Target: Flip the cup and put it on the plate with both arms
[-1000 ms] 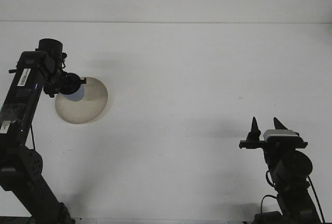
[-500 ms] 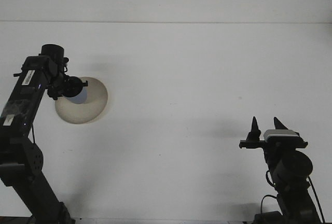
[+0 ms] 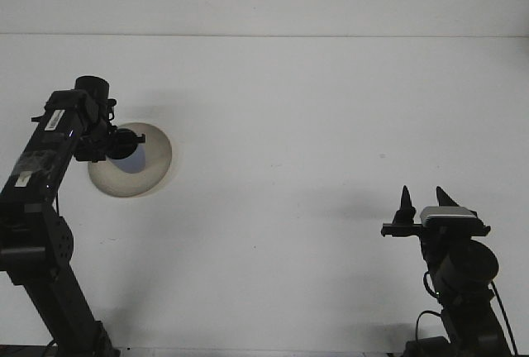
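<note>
Front view shows our left gripper (image 3: 126, 145) clamping the blue cup (image 3: 135, 156) over the beige plate (image 3: 157, 171) for set-down, while our right gripper (image 3: 422, 201) idles, fingers spread.

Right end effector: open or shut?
Open. The right end effector points away from the camera over the bare table, its two fingertips clearly apart with nothing between them.
</note>
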`<state>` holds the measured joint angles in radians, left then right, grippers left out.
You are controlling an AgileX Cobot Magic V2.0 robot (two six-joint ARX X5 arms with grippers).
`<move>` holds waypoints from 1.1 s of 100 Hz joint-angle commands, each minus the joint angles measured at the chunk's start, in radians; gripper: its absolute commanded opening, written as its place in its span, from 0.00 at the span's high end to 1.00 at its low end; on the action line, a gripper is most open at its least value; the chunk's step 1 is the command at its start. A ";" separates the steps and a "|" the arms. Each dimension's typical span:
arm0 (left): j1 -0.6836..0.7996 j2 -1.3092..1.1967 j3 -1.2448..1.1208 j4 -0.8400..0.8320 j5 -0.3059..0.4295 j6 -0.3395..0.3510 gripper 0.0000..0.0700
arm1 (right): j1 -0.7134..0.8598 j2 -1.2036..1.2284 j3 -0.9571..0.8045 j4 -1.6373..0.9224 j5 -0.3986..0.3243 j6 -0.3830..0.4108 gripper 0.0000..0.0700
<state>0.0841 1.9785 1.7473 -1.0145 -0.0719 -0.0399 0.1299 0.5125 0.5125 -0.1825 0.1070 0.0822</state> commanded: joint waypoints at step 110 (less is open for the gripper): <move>-0.078 -0.740 -0.143 0.066 0.005 -0.059 0.26 | 0.002 0.003 0.005 0.011 0.000 -0.008 0.39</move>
<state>0.0200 1.2873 1.6505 -0.9859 -0.0715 -0.0910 0.1299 0.5125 0.5125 -0.1822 0.1070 0.0822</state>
